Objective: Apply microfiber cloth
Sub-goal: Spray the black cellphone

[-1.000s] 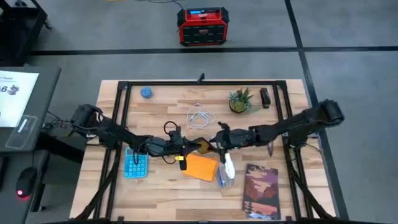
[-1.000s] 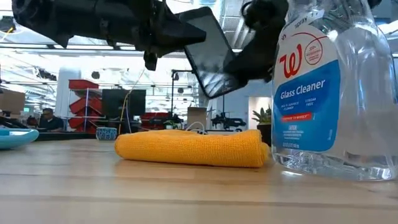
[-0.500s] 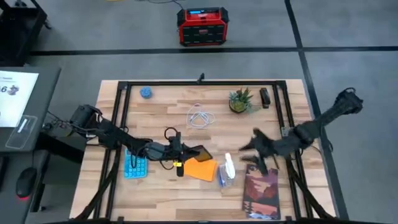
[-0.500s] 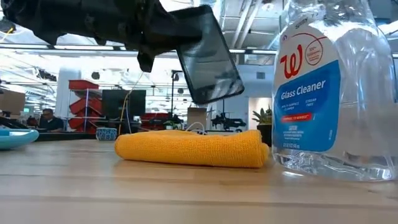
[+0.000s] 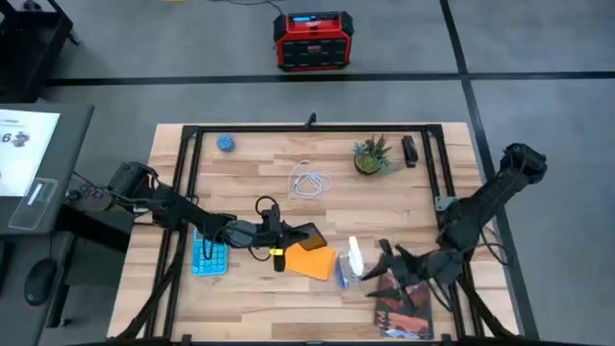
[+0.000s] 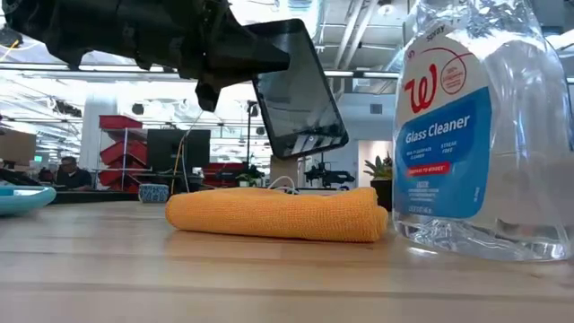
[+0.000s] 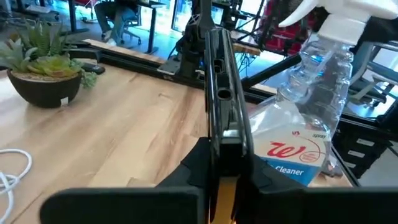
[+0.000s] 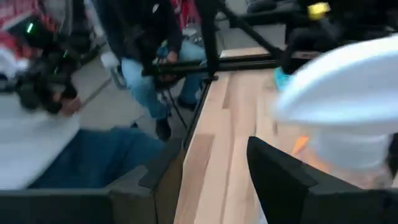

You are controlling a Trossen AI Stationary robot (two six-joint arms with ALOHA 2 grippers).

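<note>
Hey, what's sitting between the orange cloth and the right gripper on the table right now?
The glass cleaner spray bottle. In the high view it lies between the microfiber cloth and the open right gripper, which is at the bottle's far side.

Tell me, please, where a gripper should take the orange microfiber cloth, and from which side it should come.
The microfiber cloth lies folded and flat on the table, so probably from above, pinching its thick folded edge. The cloth's right end faces the glass cleaner bottle, leaving little room. The left gripper already holds the smartphone over the cloth; the right gripper is open near the bottle.
</note>
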